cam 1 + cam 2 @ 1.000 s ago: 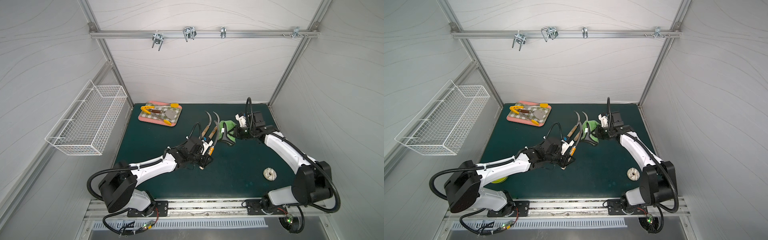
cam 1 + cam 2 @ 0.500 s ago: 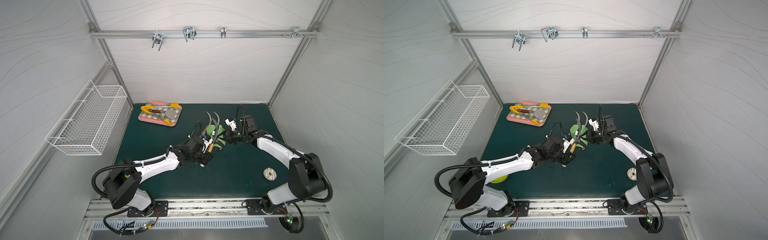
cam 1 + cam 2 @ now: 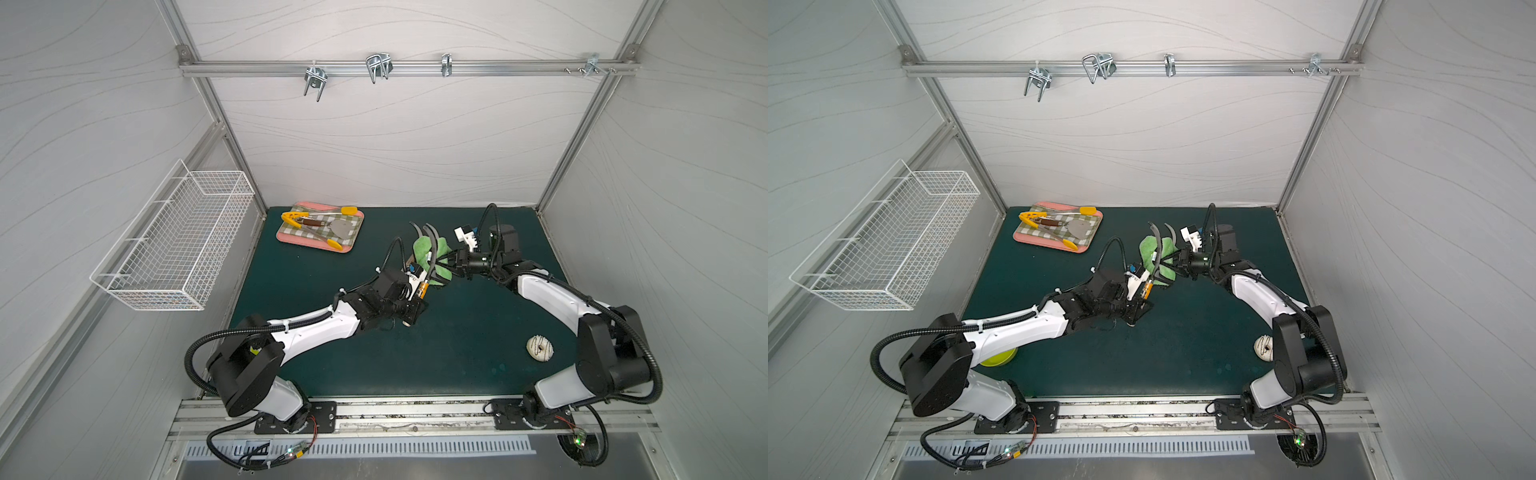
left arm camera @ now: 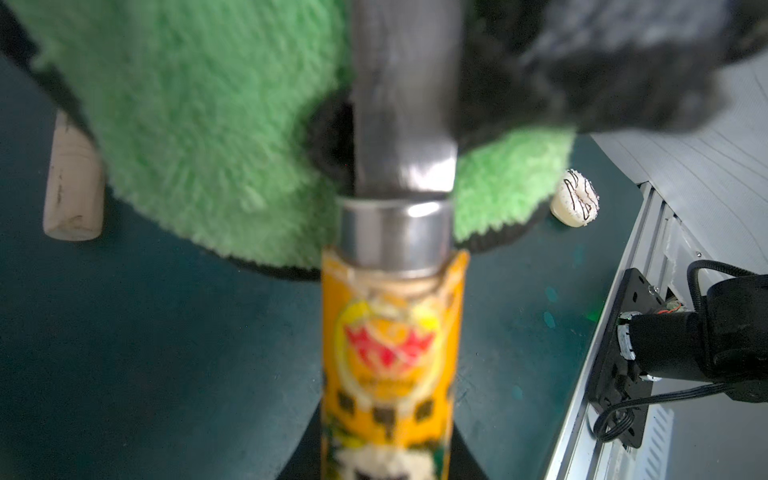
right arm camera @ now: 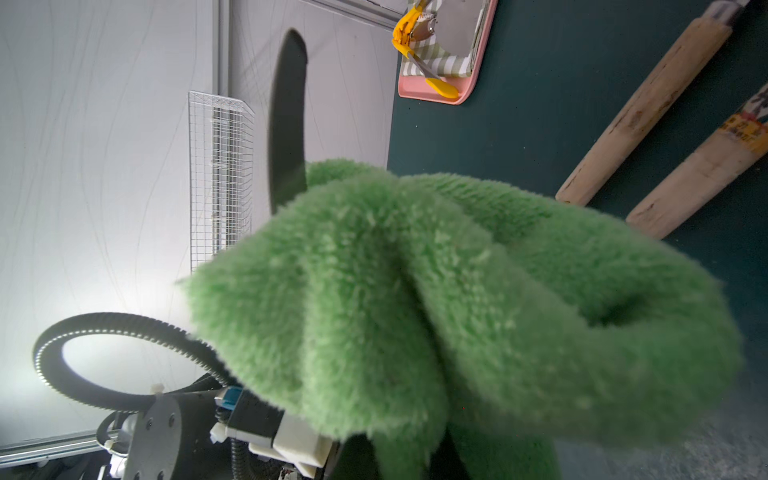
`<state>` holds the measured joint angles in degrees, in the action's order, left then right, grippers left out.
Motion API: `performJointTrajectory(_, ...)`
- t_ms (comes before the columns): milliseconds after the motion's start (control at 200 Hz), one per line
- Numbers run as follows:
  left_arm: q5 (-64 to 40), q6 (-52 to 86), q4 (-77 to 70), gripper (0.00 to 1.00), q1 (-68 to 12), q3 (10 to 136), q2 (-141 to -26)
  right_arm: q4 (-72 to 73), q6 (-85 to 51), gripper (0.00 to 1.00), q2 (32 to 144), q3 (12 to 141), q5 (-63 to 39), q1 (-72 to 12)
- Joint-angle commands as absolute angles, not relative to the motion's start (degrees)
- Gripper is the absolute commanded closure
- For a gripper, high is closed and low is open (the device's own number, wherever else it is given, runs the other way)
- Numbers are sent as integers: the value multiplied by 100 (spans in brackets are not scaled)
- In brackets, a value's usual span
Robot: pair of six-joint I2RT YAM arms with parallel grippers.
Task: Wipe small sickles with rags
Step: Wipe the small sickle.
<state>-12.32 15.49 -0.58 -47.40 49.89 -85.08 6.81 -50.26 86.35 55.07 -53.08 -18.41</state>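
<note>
Left pincer (image 3: pixel 414 306) is clamped on the orange-labelled sickle (image 3: pixel 423 287), at its handle; my right pincer (image 3: pixel 452 264) pinches the green rag (image 3: pixel 422 248) against the blade.

Everything is being carried by a table covered with a dark green mat (image 3: pixel 374 365). A pink tray (image 3: pixel 282 238) is being kept at the mat's far left corner. To the right of the tray, two sickles are being left flat side by side: a plain-handled sickle (image 5: pixel 648 104) and a labelled sickle (image 5: pixel 702 166). Well apart from the tray, towards the near right, a white striped doughnut (image 3: pixel 540 348) is being supported. In front of the tray, a yellow-green round object (image 3: pixel 1000 358) is being half hidden by an arm.
</note>
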Motion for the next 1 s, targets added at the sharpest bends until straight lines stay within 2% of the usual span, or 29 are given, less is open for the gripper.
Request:
performJointTrajectory(0,-1389,1433,470,100,-4807,4959,-8733,1835,-5618,93,8692,5741,-5825,-1733)
performJointTrajectory(996,-1285,1178,847,100,-4970,4583,-8809,2334,-6691,93,9426,6742,-6196,-1133)
